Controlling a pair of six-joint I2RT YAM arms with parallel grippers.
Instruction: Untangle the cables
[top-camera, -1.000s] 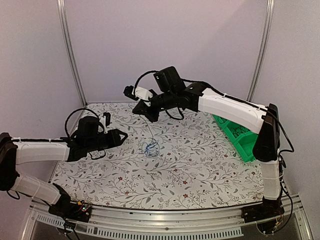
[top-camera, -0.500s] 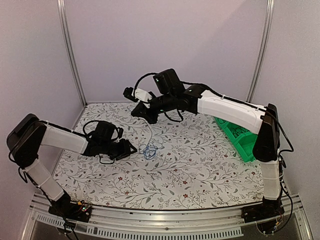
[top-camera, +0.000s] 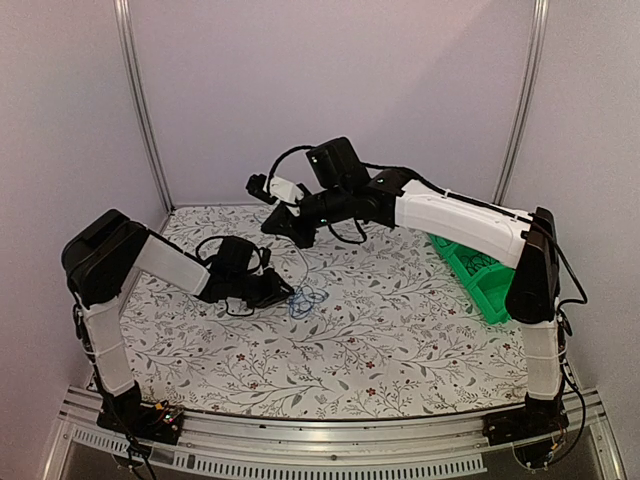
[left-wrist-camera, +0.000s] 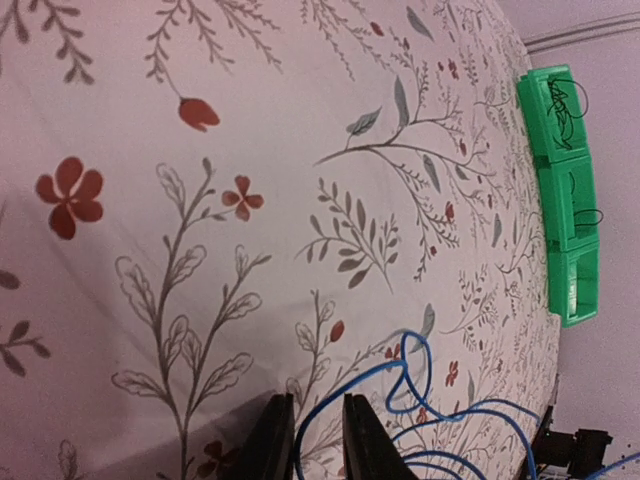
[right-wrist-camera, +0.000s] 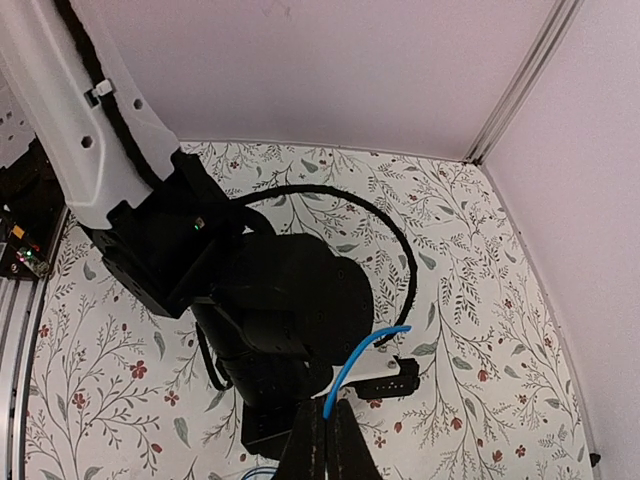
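Left hand (left-wrist-camera: 315, 402) moved in to tangle's (top-camera: 303, 297) 9 o'clock, narrowed loosely round blue cable (right-wrist-camera: 350, 356); right hand (right-wrist-camera: 322, 440) pinches it aloft, so separation can start.

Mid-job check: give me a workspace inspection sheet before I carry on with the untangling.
Surface: floral table cloth, lying flat.
Job's things: blue cable in a loose tangle mid-table, with one strand rising to the right tool; black cables lie in the green bin.
Clutter: nothing seen.
Tools: left tool is low at the tangle, jaws narrowly apart with the blue cable between them, no firm grip visible; right tool is raised and shut on the blue cable.
Cables: thick black arm wiring loops on the left arm, apart from the tangle.
Surroundings: plain walls, metal frame posts, green bin at the table's right edge.
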